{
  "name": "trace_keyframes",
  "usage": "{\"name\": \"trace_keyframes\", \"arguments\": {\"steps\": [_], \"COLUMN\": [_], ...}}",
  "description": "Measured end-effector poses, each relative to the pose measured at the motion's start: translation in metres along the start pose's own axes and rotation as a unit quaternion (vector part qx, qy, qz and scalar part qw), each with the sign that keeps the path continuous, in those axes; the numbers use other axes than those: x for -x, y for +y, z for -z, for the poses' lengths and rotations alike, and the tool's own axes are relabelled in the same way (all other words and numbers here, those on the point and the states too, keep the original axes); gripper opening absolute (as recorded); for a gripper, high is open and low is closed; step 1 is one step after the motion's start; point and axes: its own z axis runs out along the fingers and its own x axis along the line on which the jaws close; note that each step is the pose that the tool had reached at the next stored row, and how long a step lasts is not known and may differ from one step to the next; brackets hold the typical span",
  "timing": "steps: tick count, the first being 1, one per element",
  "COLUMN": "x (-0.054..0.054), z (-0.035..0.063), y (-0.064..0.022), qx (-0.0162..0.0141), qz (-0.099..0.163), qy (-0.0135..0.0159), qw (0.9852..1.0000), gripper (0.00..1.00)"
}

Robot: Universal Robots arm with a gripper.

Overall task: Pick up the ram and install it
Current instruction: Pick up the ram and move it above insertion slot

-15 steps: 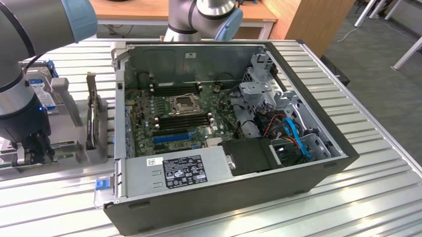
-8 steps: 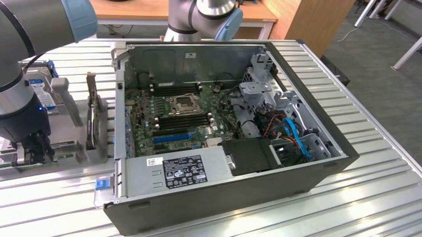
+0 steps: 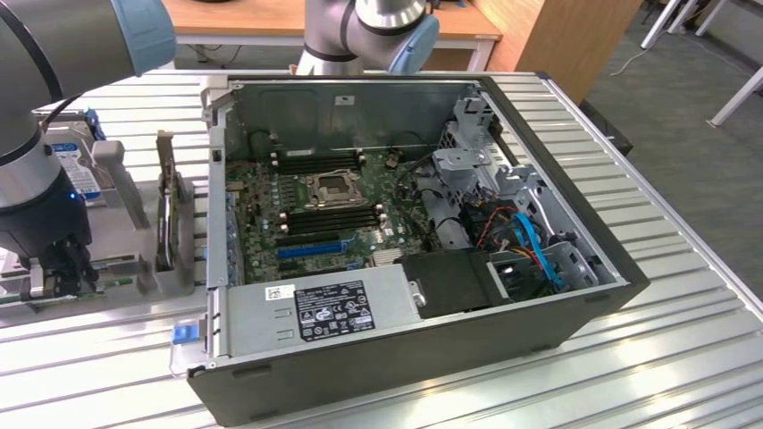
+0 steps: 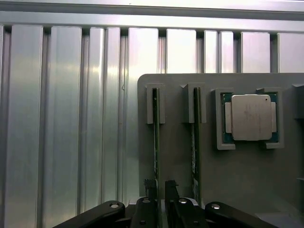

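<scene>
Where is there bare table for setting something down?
Bare table runs along the computer case on its near side and on the exterior view's right. Crowded at that view's left: the gripper at the grey holder with the ram.

My two cameras.
Exterior: high, oblique over the table (image 3: 667, 357); wrist: behind my tool (image 4: 160, 192), close, straight down; shared: grey holder (image 4: 247, 180).

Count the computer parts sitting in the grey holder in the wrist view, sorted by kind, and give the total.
Ram sticks: 2
Processor chip: 1
Total: 3
</scene>
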Motion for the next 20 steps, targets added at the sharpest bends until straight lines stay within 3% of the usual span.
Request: {"name": "trace_keyframes", "arguments": {"steps": [18,20], "x": [-0.0009,-0.001], "z": [0.0001,0.0001], "y": [0.0,0.0], "qx": [0.0001,0.0001], "qz": [0.0,0.0], "qy": [0.0,0.0001], "qw": [1.0,1.0], "gripper": [0.22,0.14]}}
